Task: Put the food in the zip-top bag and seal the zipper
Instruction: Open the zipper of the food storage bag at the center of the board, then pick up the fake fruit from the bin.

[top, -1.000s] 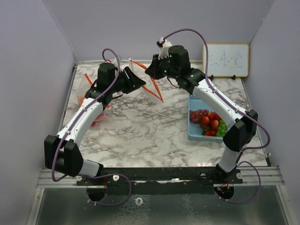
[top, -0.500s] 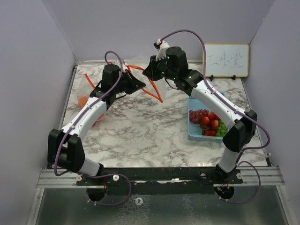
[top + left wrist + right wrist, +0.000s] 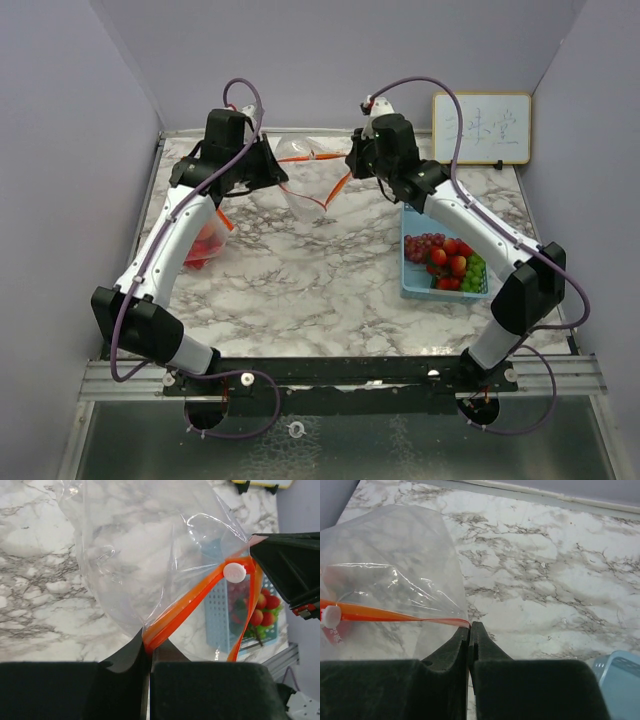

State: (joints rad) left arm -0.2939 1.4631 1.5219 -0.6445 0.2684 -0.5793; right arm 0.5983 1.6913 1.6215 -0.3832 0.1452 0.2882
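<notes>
The right gripper point(image 3: 469, 628) has its two black fingers pressed together, and between the tips it pinches one end of the orange zipper strip point(image 3: 385, 614). From there the zip-top bag point(image 3: 395, 555) spreads to the left, clear and wrinkled, with the marble table point(image 3: 545, 560) visible through it. A white slider point(image 3: 329, 616) sits on the strip at the left border. Under it is a small red patch, too blurred to tell what it is. The corner of a light-blue basket point(image 3: 622, 676) shows at the lower right.
</notes>
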